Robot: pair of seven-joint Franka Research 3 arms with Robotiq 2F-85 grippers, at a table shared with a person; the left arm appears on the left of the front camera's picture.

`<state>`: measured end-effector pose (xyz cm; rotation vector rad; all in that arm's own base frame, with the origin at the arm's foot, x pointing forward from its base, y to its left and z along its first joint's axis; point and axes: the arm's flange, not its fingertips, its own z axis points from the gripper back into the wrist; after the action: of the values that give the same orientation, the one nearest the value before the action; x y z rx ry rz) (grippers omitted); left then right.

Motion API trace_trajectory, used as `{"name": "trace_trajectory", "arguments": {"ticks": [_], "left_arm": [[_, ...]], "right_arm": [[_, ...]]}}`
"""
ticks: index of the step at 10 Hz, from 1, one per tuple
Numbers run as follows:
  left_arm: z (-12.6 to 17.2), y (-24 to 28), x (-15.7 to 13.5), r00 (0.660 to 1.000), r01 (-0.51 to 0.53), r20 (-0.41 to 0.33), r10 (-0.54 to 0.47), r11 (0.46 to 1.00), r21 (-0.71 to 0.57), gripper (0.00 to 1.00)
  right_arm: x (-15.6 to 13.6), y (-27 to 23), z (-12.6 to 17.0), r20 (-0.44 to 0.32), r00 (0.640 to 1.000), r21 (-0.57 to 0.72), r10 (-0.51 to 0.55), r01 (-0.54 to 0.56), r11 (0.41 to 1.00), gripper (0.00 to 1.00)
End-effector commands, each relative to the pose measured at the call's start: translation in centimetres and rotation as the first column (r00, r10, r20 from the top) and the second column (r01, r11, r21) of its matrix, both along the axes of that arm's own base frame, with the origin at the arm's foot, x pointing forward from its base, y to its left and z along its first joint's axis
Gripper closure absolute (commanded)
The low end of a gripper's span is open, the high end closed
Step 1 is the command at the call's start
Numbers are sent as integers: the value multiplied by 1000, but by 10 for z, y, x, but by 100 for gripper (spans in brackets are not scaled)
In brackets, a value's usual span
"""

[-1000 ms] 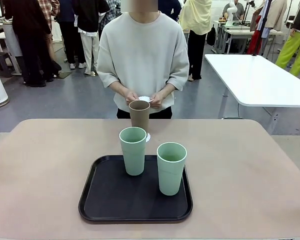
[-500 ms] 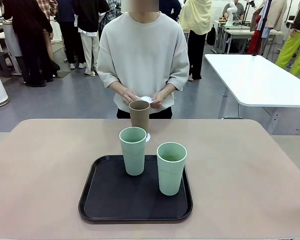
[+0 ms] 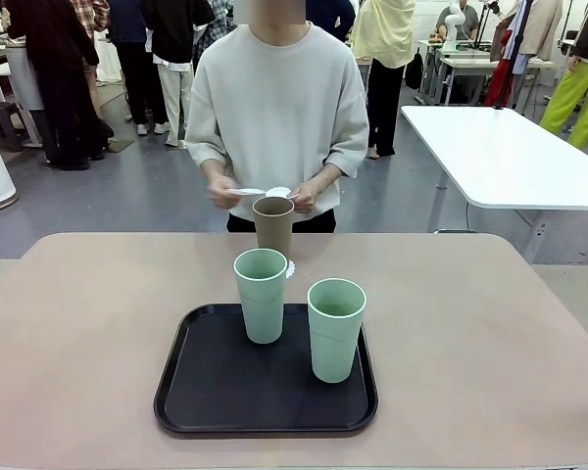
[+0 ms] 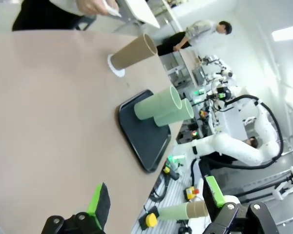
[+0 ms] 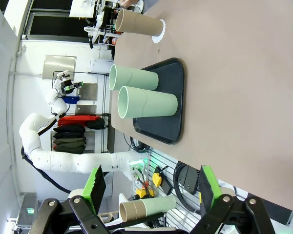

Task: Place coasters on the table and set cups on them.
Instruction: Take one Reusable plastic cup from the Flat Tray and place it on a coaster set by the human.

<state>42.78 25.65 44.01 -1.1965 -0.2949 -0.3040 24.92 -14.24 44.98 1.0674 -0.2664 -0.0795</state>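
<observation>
1. One brown matte cup (image 3: 273,223) stands on one scalloped white coaster (image 3: 290,267) on the beige counter (image 3: 490,333).
2. Two pale green cups (image 3: 262,294) (image 3: 335,328) stand on one black tray (image 3: 216,392).
3. The person (image 3: 279,108) holds two more coasters (image 3: 246,191) (image 3: 279,192).
4. Left hand (image 4: 156,200) and right hand (image 5: 151,184): wide, empty.

The tan table (image 3: 490,333) stretches out in front of me, and a black tray (image 3: 206,392) lies flat on it in the middle, toward my near edge. Just past the tray's far edge a white coaster (image 3: 290,267) lies on the tabletop with a brown cup (image 3: 273,223) standing upright on it. On the tray itself a green cup (image 3: 262,294) stands upright at the far side, left of centre, and a second green cup (image 3: 335,328) stands nearer me on the right, the two close together but apart.
</observation>
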Motion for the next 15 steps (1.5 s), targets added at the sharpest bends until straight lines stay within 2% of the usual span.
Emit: {"name": "trace_trajectory", "arguments": {"ticks": [1, 4, 5, 7, 15], "left_arm": [[6, 0, -9, 998, 28, -58, -27, 999, 19, 0], [4, 11, -34, 995, 8, -101, -1, 998, 63, 0], [4, 14, -39, 996, 2, -92, 3, 999, 52, 0], [1, 17, -29, 997, 11, -80, -7, 998, 57, 0], [1, 17, -29, 997, 11, -80, -7, 998, 57, 0]], "right_arm": [[1, 1, 0, 12, 1000, 15, 2, -3, 1000, 0], [1, 1, 0, 12, 1000, 15, 2, -3, 1000, 0], [1, 1, 0, 12, 1000, 15, 2, -3, 1000, 0], [1, 1, 0, 12, 1000, 15, 2, -3, 1000, 0], [1, 1, 0, 12, 1000, 15, 2, -3, 1000, 0]]}}
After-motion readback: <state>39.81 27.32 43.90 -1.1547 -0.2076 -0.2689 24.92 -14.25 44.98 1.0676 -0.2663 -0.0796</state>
